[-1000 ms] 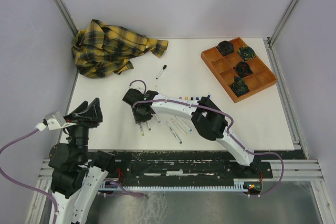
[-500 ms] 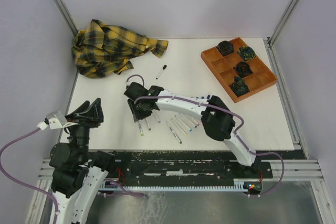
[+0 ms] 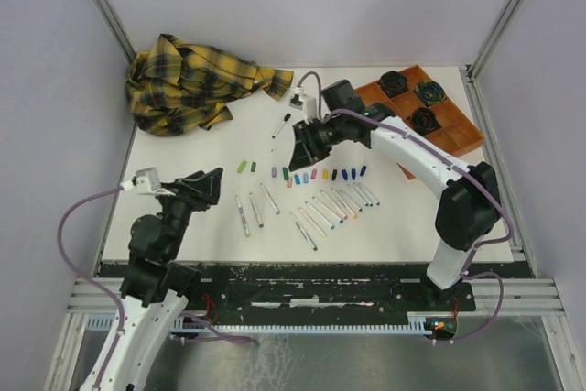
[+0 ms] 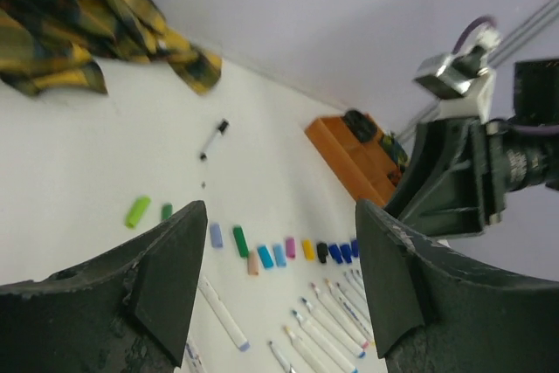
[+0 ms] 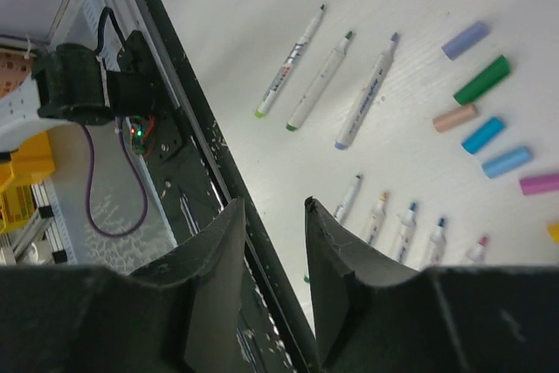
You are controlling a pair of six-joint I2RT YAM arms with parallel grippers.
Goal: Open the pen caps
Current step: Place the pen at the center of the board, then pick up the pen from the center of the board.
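The pen caps [image 3: 311,173] lie in a row across the middle of the white table: several short pieces in green, blue, pink, yellow and black. The left wrist view also shows this row of caps [image 4: 265,256], and the right wrist view shows part of the caps [image 5: 483,134]. Uncapped white pens [image 3: 330,208] lie just below them, and a capped black pen [image 3: 282,124] lies behind. My left gripper [image 3: 212,182] hovers at the near left, open and empty [image 4: 279,259]. My right gripper [image 3: 302,146] hangs above the row's back side, its jaws narrowly apart and holding nothing [image 5: 275,224].
A yellow plaid cloth [image 3: 197,84] is bunched at the back left. An orange tray [image 3: 455,139] with dark round objects stands at the back right. Three more white pens [image 3: 255,211] lie left of the main group. A black rail [image 3: 302,272] borders the near edge.
My right arm has swung from above the pens to the back middle, uncovering the caps and pens. My left gripper has moved right over the table and opened wider.
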